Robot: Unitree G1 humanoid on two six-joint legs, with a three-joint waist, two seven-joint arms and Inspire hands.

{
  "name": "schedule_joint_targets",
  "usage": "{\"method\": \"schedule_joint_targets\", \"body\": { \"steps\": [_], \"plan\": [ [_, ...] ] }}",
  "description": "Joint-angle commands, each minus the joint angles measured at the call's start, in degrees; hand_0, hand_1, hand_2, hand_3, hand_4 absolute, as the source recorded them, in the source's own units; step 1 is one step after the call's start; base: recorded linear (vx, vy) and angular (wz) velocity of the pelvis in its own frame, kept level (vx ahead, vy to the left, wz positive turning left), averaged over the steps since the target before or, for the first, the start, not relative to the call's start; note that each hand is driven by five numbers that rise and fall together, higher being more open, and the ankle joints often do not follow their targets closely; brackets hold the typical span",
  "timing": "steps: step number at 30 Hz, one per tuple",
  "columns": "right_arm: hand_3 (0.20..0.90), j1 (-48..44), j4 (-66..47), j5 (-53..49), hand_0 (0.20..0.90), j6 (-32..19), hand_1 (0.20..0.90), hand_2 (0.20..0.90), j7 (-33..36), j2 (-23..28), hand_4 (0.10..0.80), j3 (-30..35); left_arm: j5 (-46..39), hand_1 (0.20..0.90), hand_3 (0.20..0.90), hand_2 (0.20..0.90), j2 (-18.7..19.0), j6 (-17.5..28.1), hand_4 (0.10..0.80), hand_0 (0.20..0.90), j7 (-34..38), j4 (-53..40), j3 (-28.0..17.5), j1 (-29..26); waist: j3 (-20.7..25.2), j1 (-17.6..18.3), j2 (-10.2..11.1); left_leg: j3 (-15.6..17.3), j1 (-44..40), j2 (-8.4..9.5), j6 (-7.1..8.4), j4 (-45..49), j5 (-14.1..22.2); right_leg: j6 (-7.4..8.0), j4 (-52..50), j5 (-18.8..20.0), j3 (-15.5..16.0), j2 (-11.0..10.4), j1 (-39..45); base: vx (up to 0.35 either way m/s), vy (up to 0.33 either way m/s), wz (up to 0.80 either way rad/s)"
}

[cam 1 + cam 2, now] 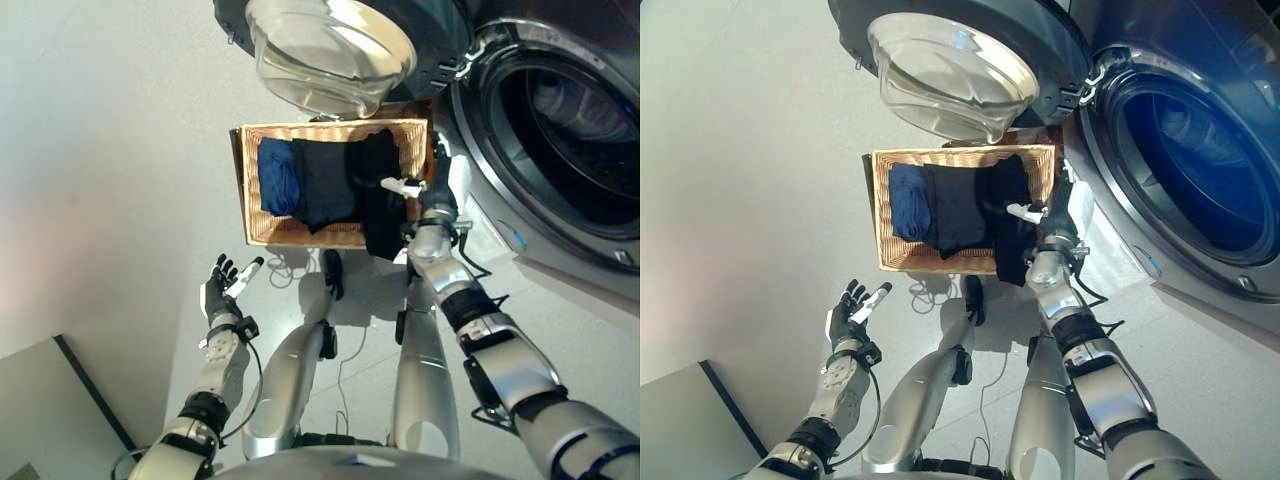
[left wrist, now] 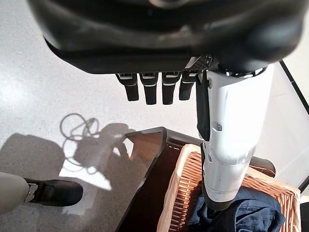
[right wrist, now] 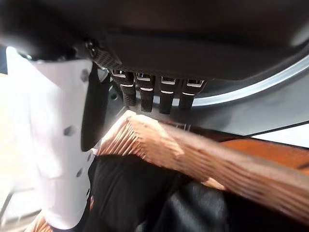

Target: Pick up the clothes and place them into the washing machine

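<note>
Clothes: dark black and blue folded garments (image 1: 325, 180) in rectangular woven wicker basket (image 1: 258, 222), beside open grey front-loading washing machine (image 1: 560, 150).
Right robot hand (image 1: 425, 195): over black garment, fingers straight, nothing held.
Left robot hand (image 1: 222, 285): spread, idle above floor.
Handling: likely soft, light, limp; best pinched at a bunched fold.

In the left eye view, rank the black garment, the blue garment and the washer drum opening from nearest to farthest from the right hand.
1. Black garment, under the right hand.
2. Blue garment, at the basket's far left.
3. Drum opening, off to the right; close to call with the blue garment.

Dark clothes (image 1: 330, 185) heaped in basket (image 1: 255, 225)
</note>
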State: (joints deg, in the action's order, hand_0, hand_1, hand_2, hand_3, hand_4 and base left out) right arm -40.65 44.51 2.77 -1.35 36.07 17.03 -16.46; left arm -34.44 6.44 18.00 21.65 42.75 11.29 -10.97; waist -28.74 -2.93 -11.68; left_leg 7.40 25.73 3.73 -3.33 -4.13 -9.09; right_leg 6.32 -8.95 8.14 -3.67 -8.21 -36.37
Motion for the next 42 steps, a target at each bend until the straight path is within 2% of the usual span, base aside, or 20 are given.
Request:
{"method": "schedule_joint_targets", "body": {
  "steps": [1,17,26,32,42],
  "plan": [
    [0.900,-3.7,-3.5,0.9,0.900,-4.6,0.900,0.900,0.9,-1.1,0.800,-1.3,0.9,0.900,0.900,0.900,1.9,2.8,0.800,0.900,3.1,1.4,-1.9,-0.2,2.5,-2.3,-0.1,0.2,3.4,-0.69,5.63,6.6,3.9,-1.01,-3.7,-4.8,-1.1,1.2,0.8,0.000,0.000,0.00],
    [0.900,-4.7,-1.8,2.9,0.900,-3.7,0.900,0.900,0.0,-2.3,0.800,-4.5,1.1,0.900,0.900,0.900,1.6,3.1,0.800,0.900,3.6,2.0,-1.2,-0.6,2.2,-2.7,0.0,0.1,3.2,-0.64,5.71,6.5,3.7,-1.06,-3.7,-4.8,-0.9,1.2,0.9,0.000,0.000,0.00],
    [0.900,-7.5,2.8,0.0,0.900,-2.6,0.900,0.900,-1.2,-0.7,0.800,-3.2,0.7,0.900,0.900,0.900,3.1,3.6,0.800,0.900,3.0,-4.3,-1.4,0.8,1.0,-3.5,-1.5,-0.2,3.8,-0.28,5.86,5.4,2.7,-0.87,-3.4,-4.3,-0.9,0.9,0.0,0.000,0.000,0.00],
    [0.900,-8.8,5.4,-1.2,0.900,-2.4,0.900,0.900,-2.5,-0.9,0.800,-3.9,0.7,0.900,0.900,0.900,3.2,3.2,0.800,0.900,2.4,-4.3,-1.2,1.1,0.5,-3.9,-1.7,-0.1,4.2,-0.11,5.82,5.3,2.5,-0.83,-3.6,-4.1,-0.9,0.9,-0.6,-0.004,0.007,0.04],
    [0.900,-6.1,6.1,-0.7,0.900,-2.2,0.900,0.900,-1.2,-2.2,0.800,-3.4,1.2,0.900,0.900,0.900,2.1,2.5,0.800,0.900,2.9,0.6,-1.4,-0.5,2.1,-3.4,0.0,-0.5,2.7,-0.15,5.43,6.3,3.7,-0.86,-4.7,-4.9,-0.5,0.9,1.1,0.011,0.000,0.01]
  ]
}}
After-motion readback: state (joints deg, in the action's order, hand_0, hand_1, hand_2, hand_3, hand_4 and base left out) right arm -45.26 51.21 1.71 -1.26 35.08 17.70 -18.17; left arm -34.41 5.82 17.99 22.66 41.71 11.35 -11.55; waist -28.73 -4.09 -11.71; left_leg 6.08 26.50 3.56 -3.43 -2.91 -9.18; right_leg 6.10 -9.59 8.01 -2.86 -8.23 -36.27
